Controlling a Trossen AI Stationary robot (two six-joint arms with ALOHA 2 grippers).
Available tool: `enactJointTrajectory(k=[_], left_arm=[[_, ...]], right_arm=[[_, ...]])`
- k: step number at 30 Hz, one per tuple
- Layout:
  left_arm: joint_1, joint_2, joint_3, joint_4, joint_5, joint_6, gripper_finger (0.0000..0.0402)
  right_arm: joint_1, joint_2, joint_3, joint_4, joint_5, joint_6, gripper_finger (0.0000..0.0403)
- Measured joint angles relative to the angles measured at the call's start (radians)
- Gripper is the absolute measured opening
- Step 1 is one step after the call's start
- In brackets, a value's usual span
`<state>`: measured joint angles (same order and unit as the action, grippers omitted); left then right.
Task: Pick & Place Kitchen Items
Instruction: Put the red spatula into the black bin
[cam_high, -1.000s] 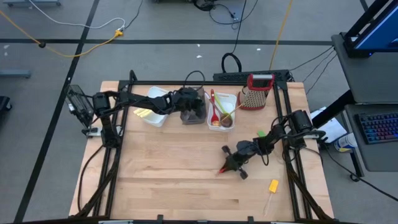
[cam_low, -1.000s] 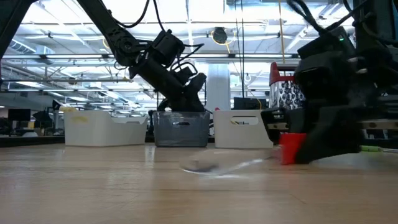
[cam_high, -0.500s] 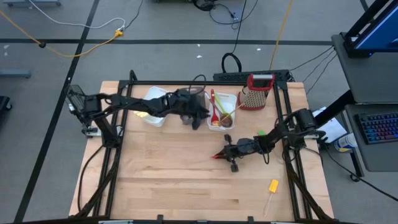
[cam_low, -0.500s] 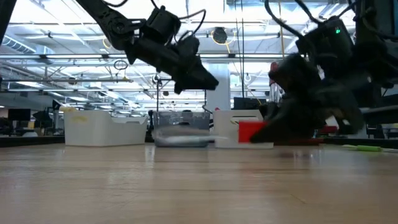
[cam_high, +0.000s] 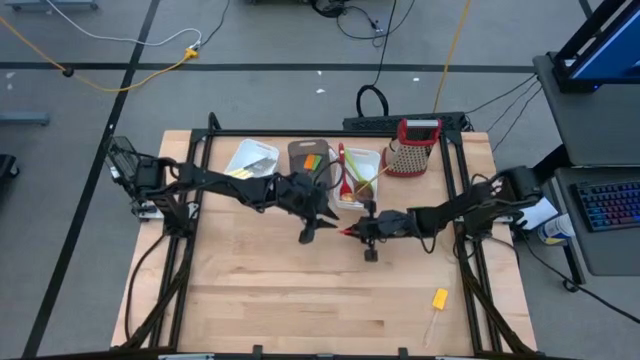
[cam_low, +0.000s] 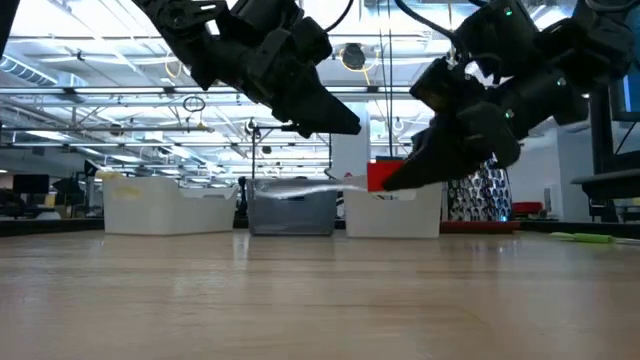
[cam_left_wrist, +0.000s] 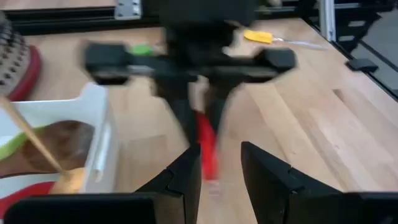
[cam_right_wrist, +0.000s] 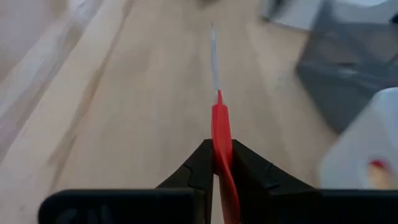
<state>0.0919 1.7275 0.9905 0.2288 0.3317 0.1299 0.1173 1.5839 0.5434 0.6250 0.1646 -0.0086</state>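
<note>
A yellow-headed spatula (cam_high: 438, 300) is lying alone on the wooden table (cam_high: 260, 290), near the front right corner. Farther in, the right gripper (cam_high: 366, 230) is being held out flat across the middle of the table, lifted off the wood. A red-headed spatula (cam_right_wrist: 221, 137) is being squeezed tight between its fingers (cam_right_wrist: 200, 165), with the thin clear handle sticking out ahead. Just beside it, the left gripper (cam_high: 312, 222) is being reached in from the other side, tilted downward, its fingers (cam_left_wrist: 186, 177) parted with nothing between them. Behind both, three tubs are lined up: a white tub (cam_high: 250, 158), a grey tub (cam_high: 308, 152), and a second white tub (cam_high: 360, 175) filled with spoons. A red-topped grater (cam_high: 412, 148) is standing at the far right.
</note>
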Motion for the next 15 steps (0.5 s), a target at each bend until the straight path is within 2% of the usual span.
enactJointTrajectory(k=[3, 7, 11, 15], left_arm=[[-0.020, 0.000, 0.000, -0.002, -0.005, -0.001, 0.0118], [-0.031, 0.000, 0.000, -0.028, -0.074, 0.025, 0.0127], [-0.029, 0.000, 0.001, -0.054, -0.156, 0.047, 0.0163], [-0.021, -0.001, 0.001, -0.052, -0.171, 0.052, 0.0200]], right_arm=[[-0.028, -0.014, 0.025, -0.001, 0.000, -0.001, 0.0029], [-0.052, -0.023, 0.059, 0.005, -0.004, -0.021, 0.0029], [-0.062, -0.021, 0.073, -0.011, 0.007, -0.064, 0.0031], [-0.068, -0.022, 0.079, -0.017, 0.044, -0.086, 0.0029]])
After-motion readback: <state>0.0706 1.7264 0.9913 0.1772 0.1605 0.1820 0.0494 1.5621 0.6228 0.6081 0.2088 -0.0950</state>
